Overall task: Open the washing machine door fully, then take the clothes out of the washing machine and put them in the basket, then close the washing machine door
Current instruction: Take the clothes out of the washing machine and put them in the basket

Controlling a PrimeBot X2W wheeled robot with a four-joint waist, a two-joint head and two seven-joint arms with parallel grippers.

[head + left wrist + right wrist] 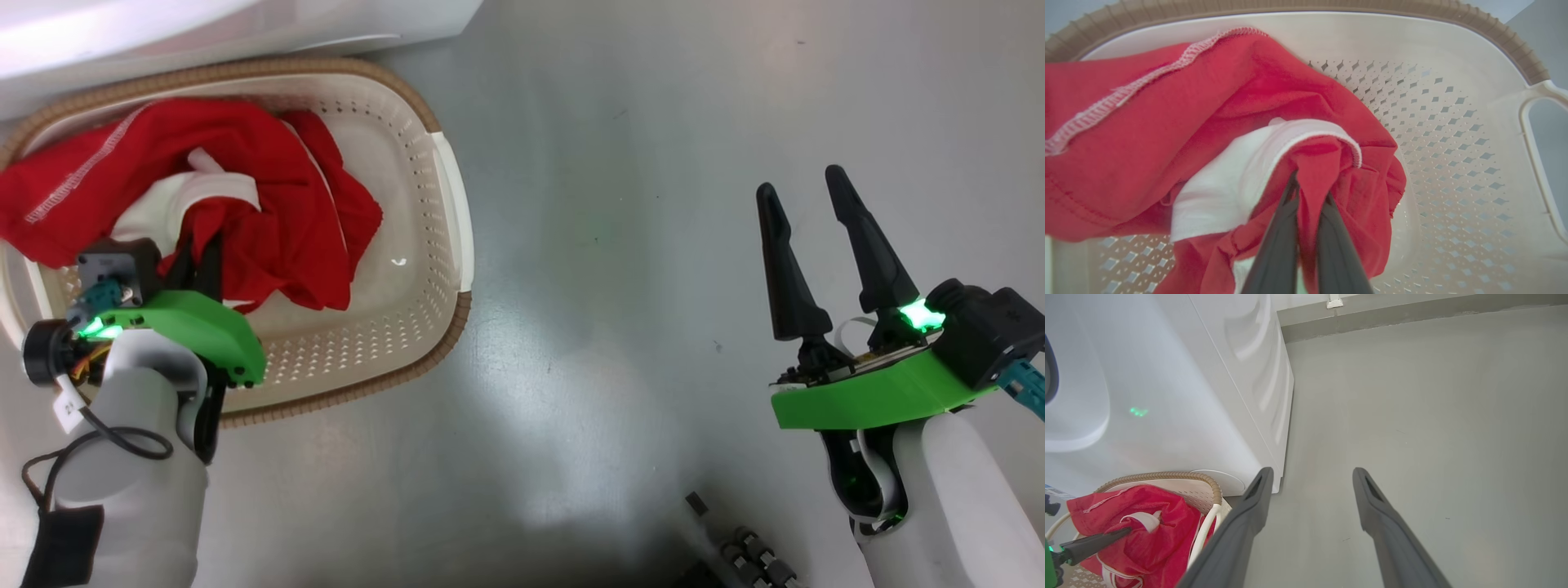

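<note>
The red clothes (269,204) with white trim lie bunched in the cream basket (457,220) at the left of the head view. My left gripper (198,245) is shut on a fold of them inside the basket. In the left wrist view its fingers (1310,190) pinch red fabric (1167,122) above the perforated basket wall (1453,143). My right gripper (812,184) hangs open over bare floor, nothing between its fingers (1312,473). The white washing machine (1188,396) stands right behind the basket (1167,475). A dark curved sliver (1050,371) may be the door's rim; I cannot tell.
Grey floor (620,245) stretches to the right of the basket and the machine. Small dark parts (743,547) lie on the floor near the bottom edge of the head view. A wall base (1412,318) runs beyond the machine.
</note>
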